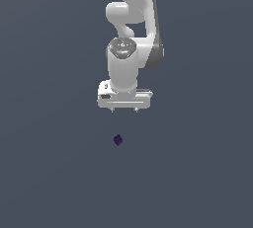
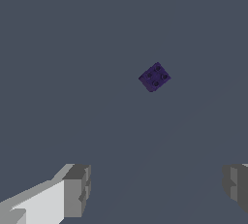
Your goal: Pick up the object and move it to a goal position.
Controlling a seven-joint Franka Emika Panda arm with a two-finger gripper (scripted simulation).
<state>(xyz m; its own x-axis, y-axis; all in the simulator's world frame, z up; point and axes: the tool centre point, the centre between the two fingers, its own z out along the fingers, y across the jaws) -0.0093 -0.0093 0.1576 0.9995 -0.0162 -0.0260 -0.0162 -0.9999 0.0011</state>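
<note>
Gripper (image 2: 155,189) spread wide; studded purple block (image 2: 154,77) sits rotated diagonally.

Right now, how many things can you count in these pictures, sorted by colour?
Dark purple: 1, the tiny dark purple studded block lying on the grey floor.
White: 1, the white robot arm with its open gripper, fingers apart and holding nothing.
Total: 2.

Block (image 2: 154,77): dark purple-indigo, four darker round dots on its upper face. Tool (image 2: 157,189): white body, grey fingertip pads (image 2: 76,190). Arm (image 1: 129,34): white, dark grey joint sections. Ground surface (image 1: 49,163): plain slate blue-grey, unpatterned.
</note>
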